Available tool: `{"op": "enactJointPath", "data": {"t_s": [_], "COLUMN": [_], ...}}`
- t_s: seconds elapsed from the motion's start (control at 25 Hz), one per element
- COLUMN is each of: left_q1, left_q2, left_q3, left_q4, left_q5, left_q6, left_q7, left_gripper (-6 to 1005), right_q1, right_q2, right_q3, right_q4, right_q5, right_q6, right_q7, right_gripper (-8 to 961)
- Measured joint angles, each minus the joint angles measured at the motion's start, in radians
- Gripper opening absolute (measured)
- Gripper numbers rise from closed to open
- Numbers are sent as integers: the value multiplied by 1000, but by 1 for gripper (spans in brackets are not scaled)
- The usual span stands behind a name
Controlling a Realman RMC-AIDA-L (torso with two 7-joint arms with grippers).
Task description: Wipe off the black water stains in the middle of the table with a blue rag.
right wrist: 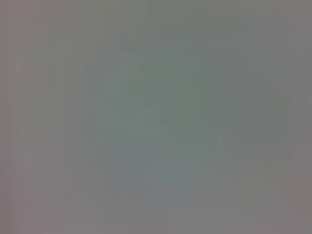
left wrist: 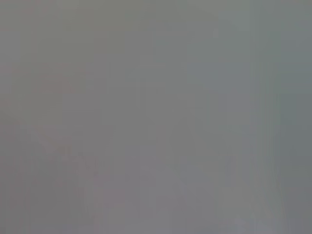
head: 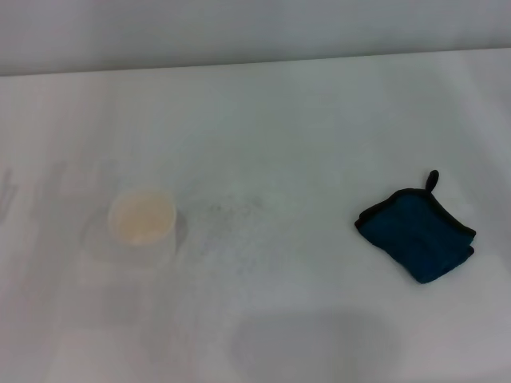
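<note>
A white desk [head: 263, 120] is seen in the head view, with faint grey speckled scuffs [head: 231, 209] near its middle. A dark grey blotch, likely a shadow, is made out near the bottom middle of the view. A small clear cup [head: 142, 223] with a pale, yellowish inside is taken as the landmark. It stands upright on the desk, on the robot's left side of the scuffs and close to them.

The blue rag [head: 417, 234] is recorded well apart from the cup, on the robot's right side, at about the same depth on the desk. It lies folded and flat, dark teal with black edging. A little black loop [head: 432, 180] sticks out from its far corner. Nothing is touching the rag.

Neither arm is seen in the head view. Only a plain grey field is given by each wrist view, so no end effector is seen and the spread of either one's fingers cannot be told.
</note>
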Motion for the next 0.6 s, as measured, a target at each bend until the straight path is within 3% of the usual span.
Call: {"op": "enactJointPath", "data": {"t_s": [0.12,0.32,0.6], "left_q1": [-3,-1,12], "left_q2": [0,-1,-3], "left_q3": [1,-2,-1], "left_q4": [1,23,117], "left_q5": [0,-3,-93], "left_q6": [-18,-33,-36], "left_q7": [1,16,136], "left_gripper": [884,883,883], "right_q1": [-3,6,21], "right_q2": [3,7,12], "right_q3": [1,7,15], "right_q4": [75,174,236], "right_q5": [25,62,133], "right_q6": [-40,-96,-151], "right_q7": [-114,-285,-361], "right_gripper": [506,738,853]}}
